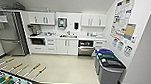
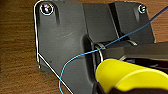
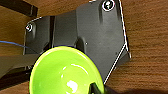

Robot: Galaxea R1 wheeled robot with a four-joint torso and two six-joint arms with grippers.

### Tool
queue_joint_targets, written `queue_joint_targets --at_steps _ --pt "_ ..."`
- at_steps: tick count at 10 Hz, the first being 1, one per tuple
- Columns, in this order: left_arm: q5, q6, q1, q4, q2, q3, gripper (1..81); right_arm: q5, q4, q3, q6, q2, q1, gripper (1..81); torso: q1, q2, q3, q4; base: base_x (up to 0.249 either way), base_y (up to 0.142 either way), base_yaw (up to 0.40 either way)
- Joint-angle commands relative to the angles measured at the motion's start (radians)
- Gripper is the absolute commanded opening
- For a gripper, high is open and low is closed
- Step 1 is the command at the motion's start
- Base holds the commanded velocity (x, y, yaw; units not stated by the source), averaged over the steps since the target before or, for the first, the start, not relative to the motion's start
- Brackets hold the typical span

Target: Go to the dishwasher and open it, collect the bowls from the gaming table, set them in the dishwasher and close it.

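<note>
**Bowls in hand, dishwasher ahead**

Ahead, centre-right of the head frame, the dishwasher (image 1: 86,48) stands with its door ajar. The right end effector (image 3: 96,88) is clamped on a green bowl (image 3: 65,72); a yellow bowl (image 2: 130,76) sits by the left wrist — grip unclear.

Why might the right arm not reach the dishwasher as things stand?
Probably it can't yet: the dishwasher, its door partly open, sits across the floor at the far counter, and a green bowl already sits at the right gripper.
</note>
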Motion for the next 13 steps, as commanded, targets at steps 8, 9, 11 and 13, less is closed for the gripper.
queue_joint_targets --at_steps 8,9,11,13 --pt "0.06 0.009 -0.049 0.003 0.005 0.002 1.0 -0.057 -0.024 0.001 -0.005 -0.016 0.047 1.0 0.0 0.0 0.0 0.0 0.17 0.0 0.0" --pt "0.06 0.009 -0.049 0.003 0.007 0.002 1.0 -0.057 -0.027 0.0 -0.005 -0.014 0.047 1.0 0.0 0.0 0.0 0.0 0.17 0.0 0.0" --pt "0.06 0.008 -0.049 -0.003 0.005 0.002 1.0 -0.057 -0.027 0.0 -0.005 -0.013 0.047 1.0 0.0 0.0 0.0 0.0 0.17 0.0 0.0" --pt "0.06 0.008 -0.049 -0.003 0.008 0.002 1.0 -0.057 -0.038 -0.01 -0.005 -0.006 0.047 1.0 0.0 0.0 0.0 0.0 0.169 0.0 0.0"
